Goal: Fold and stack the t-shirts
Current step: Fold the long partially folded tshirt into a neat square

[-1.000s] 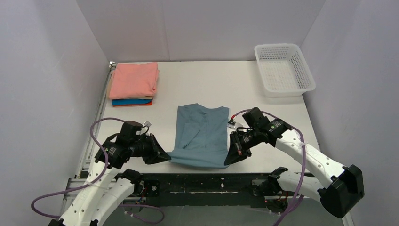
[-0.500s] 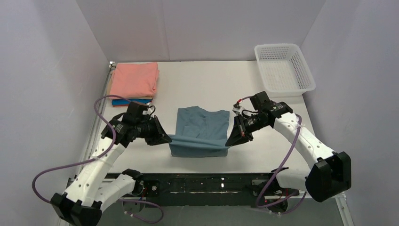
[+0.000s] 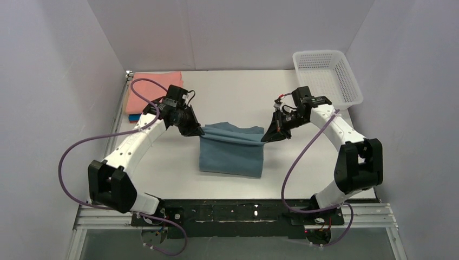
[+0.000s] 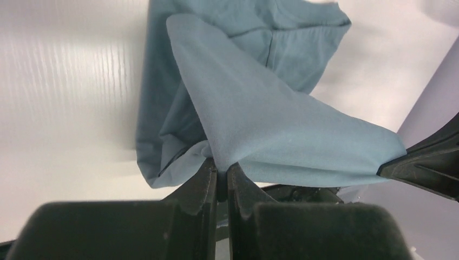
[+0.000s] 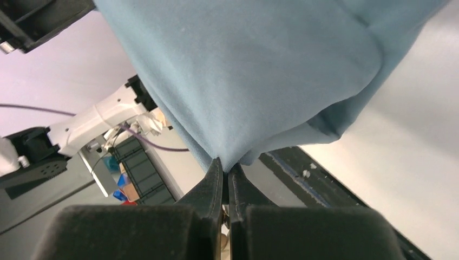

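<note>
I read left fingers (image 4: 209, 183) pressed together, pinching corner of blue-grey t-shirt (image 3: 231, 158); cloth fans up and away from tips. Same at right fingers (image 5: 216, 181): clamped on opposite corner, fabric bunched just above tips. Between both pairs, held edge stretched, lifted off tabletop (image 3: 227, 97); rest drapes below fingers, lower part lying flat. Shirt folded narrow, soft creases. Salmon-pink folded shirt (image 3: 157, 81) beyond left fingers, apart.

Pale lilac walls (image 3: 243, 32) enclose a white table (image 3: 233, 92) under soft, even light.
</note>
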Motion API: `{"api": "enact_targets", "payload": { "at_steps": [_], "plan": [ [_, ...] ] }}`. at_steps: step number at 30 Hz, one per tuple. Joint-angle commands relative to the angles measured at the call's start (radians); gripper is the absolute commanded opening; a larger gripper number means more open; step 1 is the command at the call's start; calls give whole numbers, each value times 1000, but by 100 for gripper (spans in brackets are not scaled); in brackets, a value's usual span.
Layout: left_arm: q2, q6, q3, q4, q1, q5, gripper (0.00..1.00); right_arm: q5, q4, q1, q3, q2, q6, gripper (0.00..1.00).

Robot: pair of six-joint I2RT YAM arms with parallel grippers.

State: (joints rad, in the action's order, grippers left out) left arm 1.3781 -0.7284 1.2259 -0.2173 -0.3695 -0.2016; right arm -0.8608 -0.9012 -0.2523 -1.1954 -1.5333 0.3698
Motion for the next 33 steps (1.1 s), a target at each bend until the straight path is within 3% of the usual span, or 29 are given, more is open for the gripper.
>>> {"api": "enact_targets", "payload": {
  "at_steps": [1,10,14,15,16,17,18,20,21,23,27,29,30,33],
  "plan": [
    [109,65,108,-100,53,155,0,91,21,38,-80,-94,-10,1],
    [386,67,231,-48,91,65,0,105,151,86,-118,-250,50,1],
    [491,76,316,-83,94,54,6,140,186,95,-150,-316,70,1],
    [509,78,334,-95,95,55,7,150,188,97,-165,-334,79,4],
    [525,78,341,-95,96,52,10,157,190,99,-185,-350,79,14],
    [536,78,344,-92,97,48,18,167,192,100,-203,-363,79,21],
    [541,76,347,-89,99,43,35,185,192,100,-225,-377,81,30],
    [546,75,357,-80,101,40,81,251,181,104,-272,-403,83,52],
    [542,74,362,-78,100,38,96,314,159,105,-300,-412,90,64],
    [525,75,368,-88,100,23,98,405,129,104,-336,-405,92,77],
    [445,55,325,-76,99,-66,98,434,171,95,-266,-286,91,83],
    [407,-6,238,97,80,-257,98,262,358,68,-95,-168,128,84],
    [424,-16,238,120,68,-270,98,182,429,53,-50,-158,165,85],
    [584,-37,302,156,43,-317,98,87,606,30,-119,-331,255,85]
  ]
}}
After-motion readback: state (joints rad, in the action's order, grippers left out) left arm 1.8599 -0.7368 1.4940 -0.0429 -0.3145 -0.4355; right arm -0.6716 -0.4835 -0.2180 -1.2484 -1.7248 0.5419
